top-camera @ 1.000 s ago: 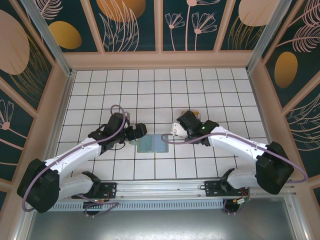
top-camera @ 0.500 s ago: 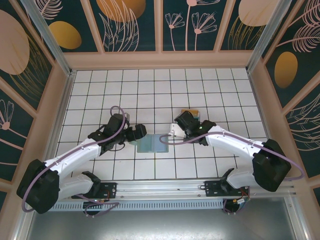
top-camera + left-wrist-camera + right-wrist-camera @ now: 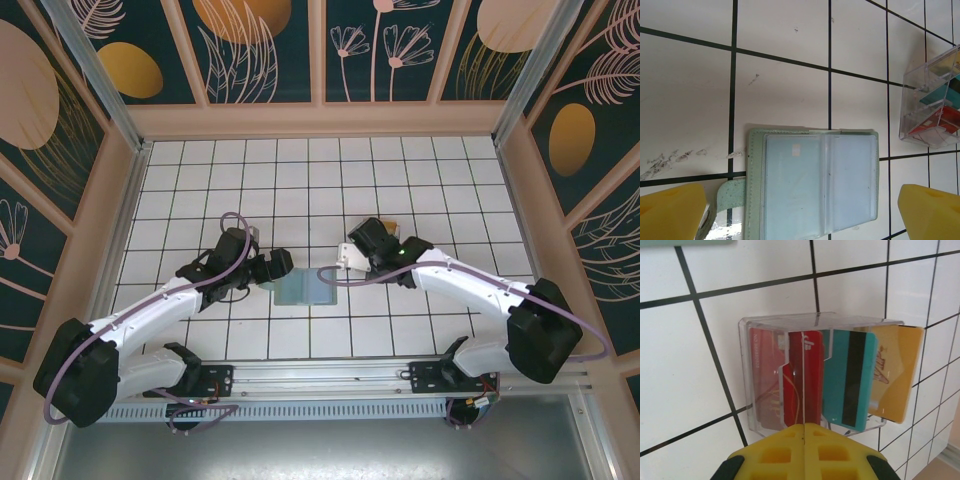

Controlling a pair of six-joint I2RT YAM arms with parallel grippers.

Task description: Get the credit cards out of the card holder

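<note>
The card holder (image 3: 812, 187) lies open and flat on the white tiles, its pale blue-grey sleeves showing no cards; it also lies between the arms (image 3: 305, 288). My left gripper (image 3: 800, 215) hovers open above it, one yellow finger at each side (image 3: 283, 262). The credit cards stand in a small clear tray (image 3: 746, 370): a red card (image 3: 812, 385), a teal card (image 3: 847, 380) and a gold card (image 3: 897, 372). My right gripper (image 3: 804, 426) is shut, its tips meeting at the tray's near edge in line with the red card (image 3: 352, 257). I see nothing between its pads.
The clear tray (image 3: 932, 107) sits about one tile to the right of the card holder. The holder's closing tab (image 3: 732, 200) sticks out by my left finger. Wooden walls ring the tiled floor (image 3: 200, 180), with free tiles behind both arms.
My right gripper has barely moved over the tray. The left arm and the card holder have not moved.
</note>
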